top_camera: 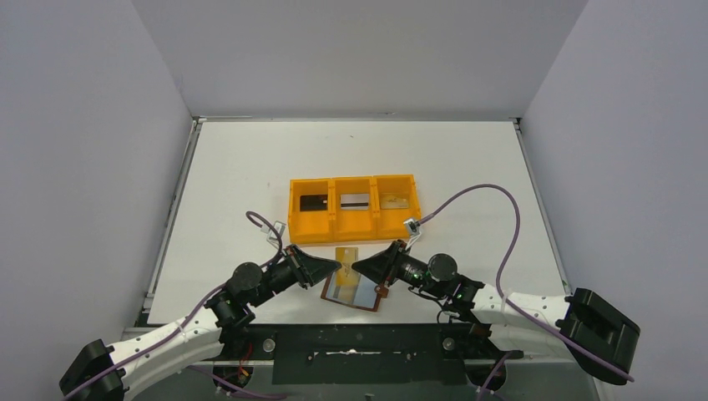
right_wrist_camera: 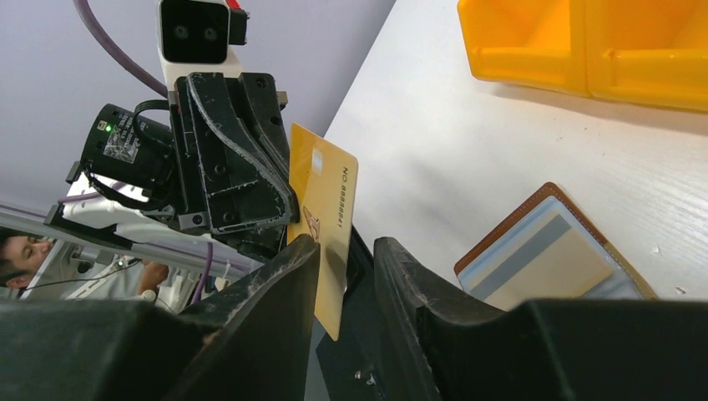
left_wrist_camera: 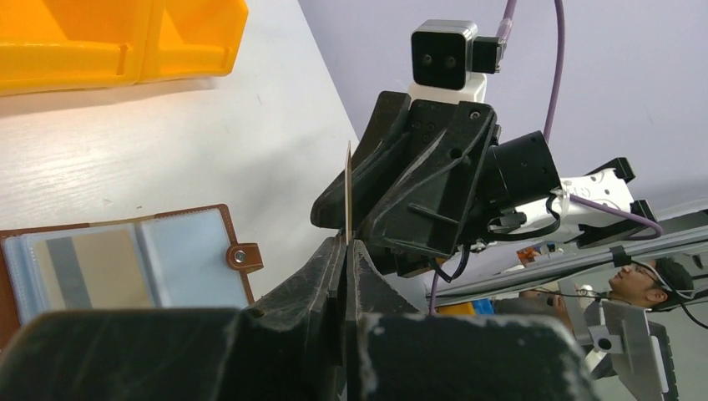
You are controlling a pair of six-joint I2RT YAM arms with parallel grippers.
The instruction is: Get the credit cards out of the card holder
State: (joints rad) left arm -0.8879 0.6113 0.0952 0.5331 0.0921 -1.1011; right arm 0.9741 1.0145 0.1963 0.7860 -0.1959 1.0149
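Note:
The brown card holder [top_camera: 354, 292] lies open on the table near the front edge. A tan card with a grey stripe [left_wrist_camera: 88, 269] sits in its pale blue pocket; it also shows in the right wrist view [right_wrist_camera: 547, 261]. My left gripper [left_wrist_camera: 347, 244] is shut on a gold credit card [left_wrist_camera: 348, 188], held upright and edge-on above the table. In the right wrist view the gold card [right_wrist_camera: 327, 209] stands between the fingers of my right gripper [right_wrist_camera: 346, 246], which is open, with the card close to its left finger. From above, both grippers, left [top_camera: 336, 267] and right [top_camera: 357, 266], meet at the card [top_camera: 346, 255].
An orange three-compartment tray [top_camera: 353, 224] stands just behind the grippers. It holds a black card [top_camera: 313, 202], a silvery card [top_camera: 354, 200] and a tan card [top_camera: 396, 201], one per compartment. Purple cables loop over the table beside each arm.

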